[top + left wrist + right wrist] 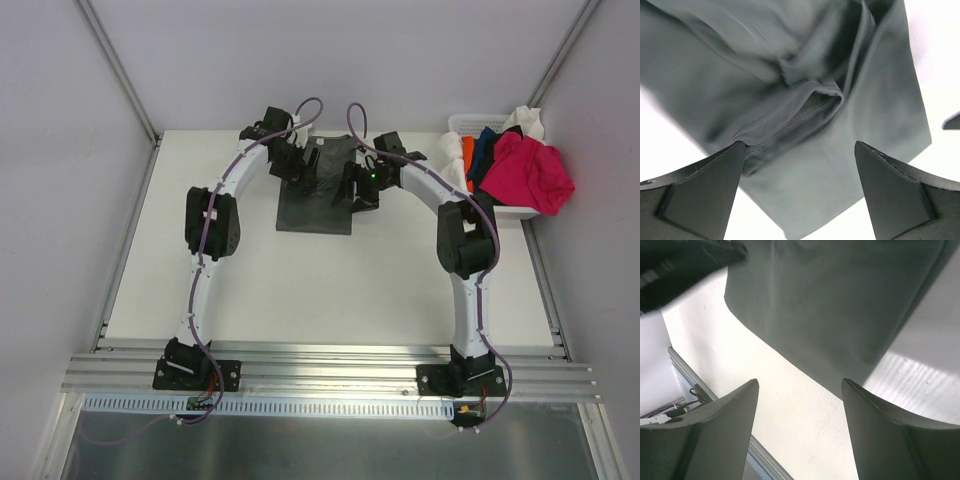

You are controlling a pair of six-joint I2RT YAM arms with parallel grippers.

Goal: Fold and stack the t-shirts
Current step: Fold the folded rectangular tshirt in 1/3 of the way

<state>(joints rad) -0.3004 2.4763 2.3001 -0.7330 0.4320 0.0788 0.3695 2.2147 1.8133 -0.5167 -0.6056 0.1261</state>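
Grey shirt: I see it lying partly folded on the table, centre, far side.
Left gripper: my fingers stand wide over a bunched fold of the shirt, gripping nothing.
Right gripper: fingers apart, empty, over the shirt's edge.
Basket: far right, heaped with other shirts, pink on top.
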